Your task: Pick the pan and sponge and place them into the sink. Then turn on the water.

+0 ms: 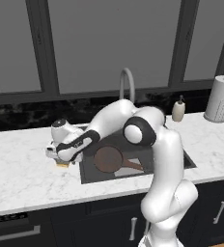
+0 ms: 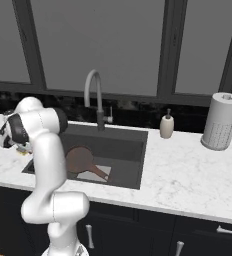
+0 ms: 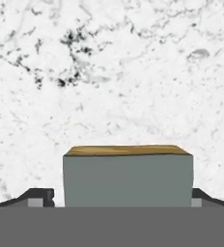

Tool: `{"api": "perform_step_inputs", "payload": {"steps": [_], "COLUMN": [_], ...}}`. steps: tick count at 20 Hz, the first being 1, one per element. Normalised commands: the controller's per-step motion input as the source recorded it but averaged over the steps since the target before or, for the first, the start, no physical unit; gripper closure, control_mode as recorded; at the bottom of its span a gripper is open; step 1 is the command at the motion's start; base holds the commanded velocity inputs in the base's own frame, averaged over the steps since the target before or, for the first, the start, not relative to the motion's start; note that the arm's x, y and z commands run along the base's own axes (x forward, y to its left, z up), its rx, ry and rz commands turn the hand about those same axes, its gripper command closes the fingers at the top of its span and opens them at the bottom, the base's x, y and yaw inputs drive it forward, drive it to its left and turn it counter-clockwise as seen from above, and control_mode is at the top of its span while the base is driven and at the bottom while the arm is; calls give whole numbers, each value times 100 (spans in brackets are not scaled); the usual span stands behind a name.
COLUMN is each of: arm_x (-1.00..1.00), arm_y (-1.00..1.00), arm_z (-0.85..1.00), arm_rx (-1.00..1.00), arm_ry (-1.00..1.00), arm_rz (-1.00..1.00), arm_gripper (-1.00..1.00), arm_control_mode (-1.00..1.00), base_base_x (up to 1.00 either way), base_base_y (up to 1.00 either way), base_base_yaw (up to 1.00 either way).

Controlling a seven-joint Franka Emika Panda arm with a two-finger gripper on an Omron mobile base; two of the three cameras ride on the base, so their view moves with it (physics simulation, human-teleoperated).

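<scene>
The gripper (image 3: pixel 119 200) is hanging low over the white marble counter (image 3: pixel 133 72) with its jaws spread wide apart, one dark fingertip (image 3: pixel 36 197) showing at each side of the sponge (image 3: pixel 127 178), which is sitting squarely between them on the counter and not yet clamped. The sponge's long side is running from finger to finger, so closing looks like the coming move. The pan (image 1: pixel 108 159) is already lying in the sink (image 1: pixel 181 161), off to the gripper's side.
</scene>
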Motion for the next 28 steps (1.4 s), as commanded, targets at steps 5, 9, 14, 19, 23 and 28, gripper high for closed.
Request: {"api": "perform_step_inputs", "payload": {"steps": [5,9,14,19,23,28], "arm_x": [-81,-59,-32,-26,-19,-29], "arm_y": [-84,-48,-30,-29,-31,-46], "arm_z": [-100,-100,-88,-11,76,100], "arm_rx": [0,-3,-5,-3,-6,-10], "arm_ry": [2,1,7,13,18,17], "arm_rz": [-16,-14,-10,-1,1,5], "arm_gripper": [-100,-100,100,100,100,100], "arm_control_mode": [-100,-100,-100,-100,-100,-100], "base_base_x": [0,0,0,0,0,0], "base_base_y": [0,0,0,0,0,0], "base_base_yaw": [0,0,0,0,0,0]}}
